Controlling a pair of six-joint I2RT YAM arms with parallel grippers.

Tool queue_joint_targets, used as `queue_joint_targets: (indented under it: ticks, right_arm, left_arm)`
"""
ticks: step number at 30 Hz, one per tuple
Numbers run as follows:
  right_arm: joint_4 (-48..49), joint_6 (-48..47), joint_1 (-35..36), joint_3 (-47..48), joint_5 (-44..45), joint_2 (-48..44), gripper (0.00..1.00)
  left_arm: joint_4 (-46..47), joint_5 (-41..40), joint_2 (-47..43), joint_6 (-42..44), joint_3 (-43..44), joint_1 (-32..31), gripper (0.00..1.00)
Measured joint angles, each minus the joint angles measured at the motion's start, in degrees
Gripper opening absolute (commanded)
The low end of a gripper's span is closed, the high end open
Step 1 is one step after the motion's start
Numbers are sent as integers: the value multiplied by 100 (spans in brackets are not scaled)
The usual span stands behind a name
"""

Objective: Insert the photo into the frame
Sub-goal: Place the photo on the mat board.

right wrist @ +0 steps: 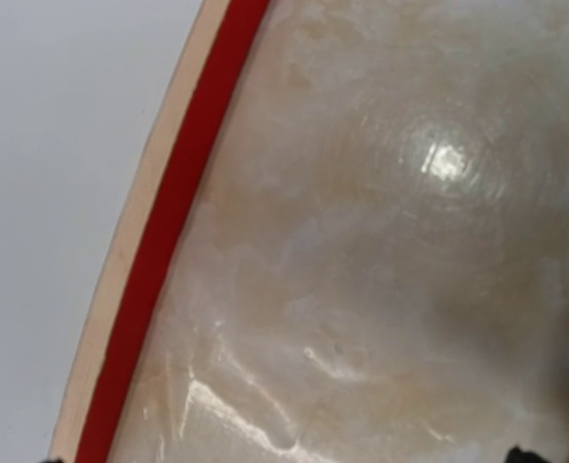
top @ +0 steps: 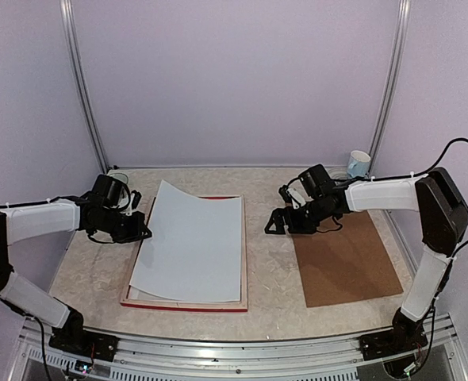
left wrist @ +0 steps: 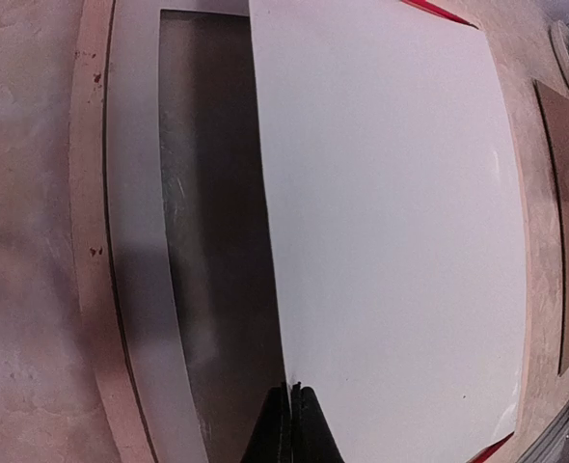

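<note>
The frame point(top: 186, 304) lies back up left of the table's middle, with red edges and a pale wood back. The photo point(top: 194, 242) lies over it, white back up, and covers most of it. My left gripper point(top: 144, 232) is shut on the photo's left edge and holds that edge raised. In the left wrist view the closed fingers point(left wrist: 299, 424) pinch the photo point(left wrist: 391, 212) above the white mat point(left wrist: 135, 241) and its dark window point(left wrist: 217, 251). My right gripper point(top: 276, 226) is open and empty, low over the bare table just right of the frame's red edge point(right wrist: 169, 241).
The brown backing board point(top: 349, 258) lies flat on the right under my right arm. A pale cup point(top: 359, 163) stands at the back right corner. A small round thing point(top: 120, 178) sits at the back left behind my left wrist.
</note>
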Motion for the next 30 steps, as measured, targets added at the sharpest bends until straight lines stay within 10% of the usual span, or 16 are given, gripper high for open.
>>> queue_joint_targets:
  ticks: [30]
  right_arm:
    - [74,7,-74,-136,-13,-20,99]
  left_arm:
    - [-105,-50,-184,13,0,22,3]
